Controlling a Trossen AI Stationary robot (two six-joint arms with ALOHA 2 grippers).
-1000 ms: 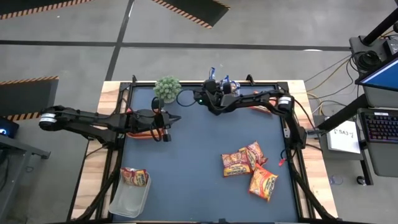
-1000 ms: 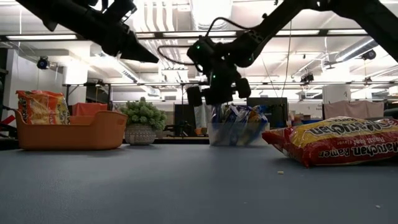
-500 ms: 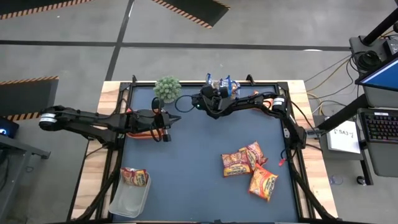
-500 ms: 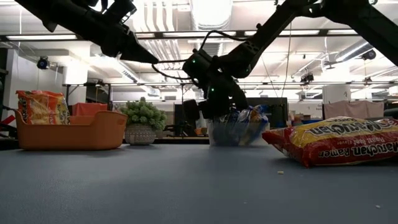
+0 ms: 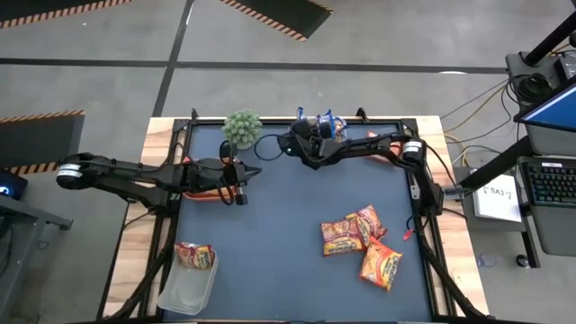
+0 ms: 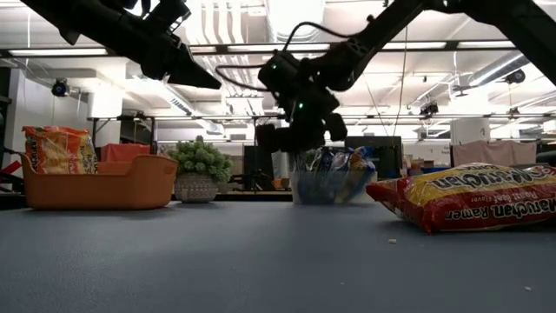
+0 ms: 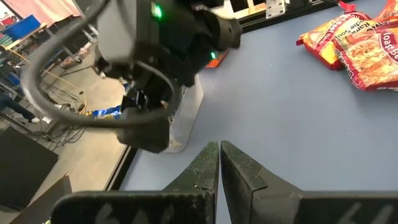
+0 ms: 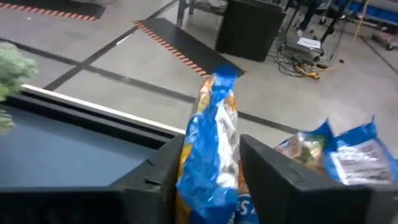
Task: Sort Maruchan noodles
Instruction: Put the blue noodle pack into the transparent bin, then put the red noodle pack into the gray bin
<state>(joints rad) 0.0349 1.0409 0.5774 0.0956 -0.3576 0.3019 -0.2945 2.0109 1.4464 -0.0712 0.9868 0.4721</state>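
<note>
Right hand (image 5: 310, 142) at the far edge of the counter (image 5: 270, 252), over a clear tub (image 6: 328, 185) stuffed with blue packets (image 6: 334, 160). Fingers (image 8: 273, 171) spread, one blue packet (image 8: 214, 149) standing upright between them, close against both; no firm pinch to be seen. Same hand raised just above the tub rim in the low view (image 6: 300, 130).

Left hand (image 5: 236, 180) well apart from it, off to the left side of the counter, hanging in the air with fingers (image 7: 205, 165) pressed together and nothing between them. Beneath that arm, an orange tray (image 6: 104, 184), an orange packet (image 6: 56, 148) standing in it. Small potted plant (image 5: 241, 128) at the far edge, between tray and tub.

Three red packets (image 5: 355, 238) lying flat on the counter's right half, near the front: two overlapping, the third just in front of them. From table height, one of them large at the right of the picture (image 6: 469, 196), label upside down.

At the front left corner, a second clear tub (image 5: 184, 290) with one more packet (image 5: 194, 256) resting at its far end; whether inside or on the rim, cannot tell.
</note>
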